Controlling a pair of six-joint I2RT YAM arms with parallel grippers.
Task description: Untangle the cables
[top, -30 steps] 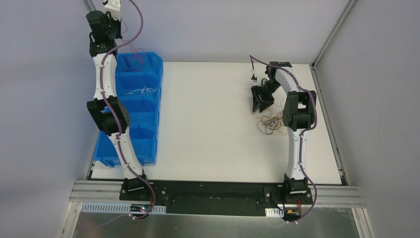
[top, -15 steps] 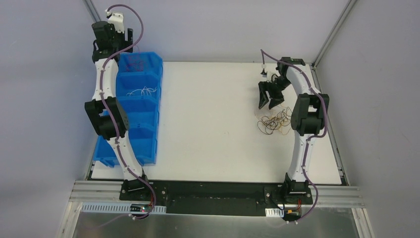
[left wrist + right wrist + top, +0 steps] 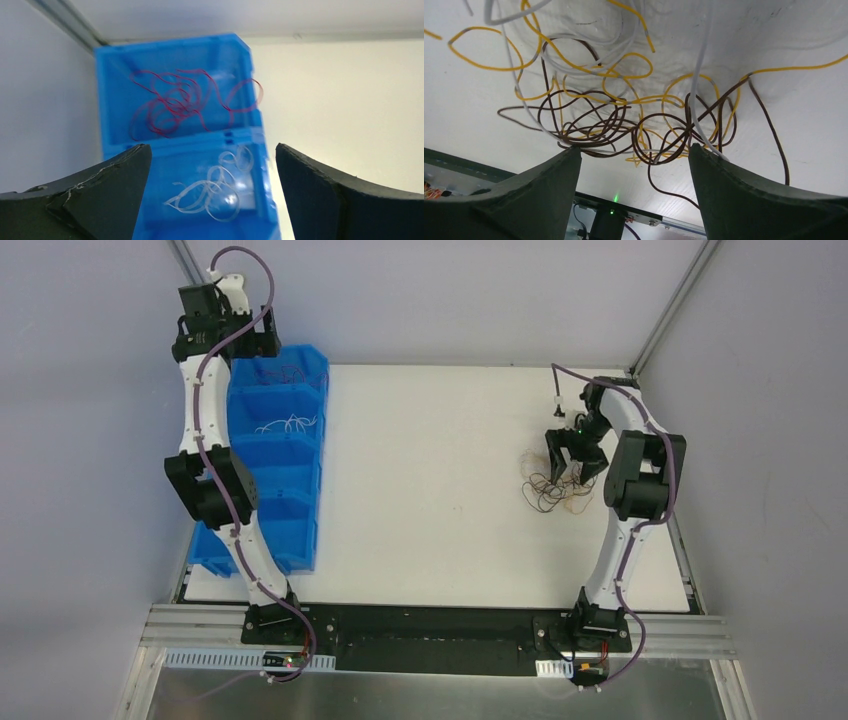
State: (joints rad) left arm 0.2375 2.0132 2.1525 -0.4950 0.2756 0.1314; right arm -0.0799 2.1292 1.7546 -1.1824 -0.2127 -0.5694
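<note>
The cables lie as a loose tangle (image 3: 553, 490) of dark brown, yellow and white wires (image 3: 624, 125) on the white table at the right. My right gripper (image 3: 570, 468) hangs open just over the tangle's far edge. In the right wrist view, wire loops lie just past its tips (image 3: 635, 149) and nothing is clamped. Red wires (image 3: 175, 100) lie in the farthest blue bin (image 3: 285, 370), and white wires (image 3: 215, 190) lie in the bin after it (image 3: 288, 425). My left gripper (image 3: 262, 340) is open and empty above the far bin, its jaws (image 3: 212, 147) wide apart.
A row of blue bins (image 3: 300, 540) runs along the table's left edge, under the left arm. The table's right edge and a metal rail (image 3: 660, 470) run close beside the right arm. A black base plate (image 3: 430, 635) spans the near edge.
My left gripper went from shut to open and shifted nearer over the far bin. My right gripper opened wider and moved right and nearer, down onto the tangle.
</note>
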